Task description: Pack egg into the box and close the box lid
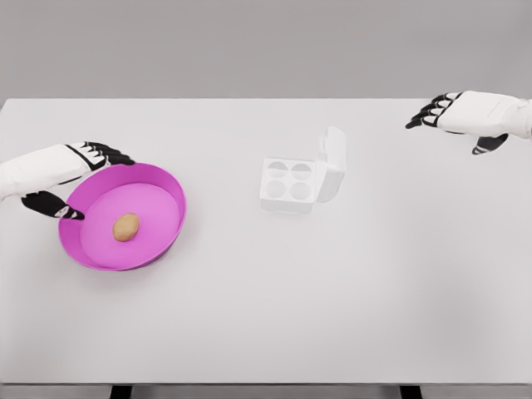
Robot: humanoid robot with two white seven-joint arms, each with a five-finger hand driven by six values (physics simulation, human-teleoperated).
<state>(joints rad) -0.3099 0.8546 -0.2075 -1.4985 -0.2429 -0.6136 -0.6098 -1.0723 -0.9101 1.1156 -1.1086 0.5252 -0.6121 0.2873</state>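
One egg point(126, 226): sitting in the pink bowl point(170, 187), well left of the box point(290, 184).
Box: lid up, four cups bare.
Left hand point(73, 173): at bowl's rim, fingers loose, holding nothing.
Right hand point(462, 116): far right, relaxed, nothing held.
Our tip: we'd come down over the egg and pinch gently.

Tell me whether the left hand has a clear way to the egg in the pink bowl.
Probably yes. The left hand hovers open at the pink bowl's rim, and the egg lies uncovered inside, with only the low wall between them.
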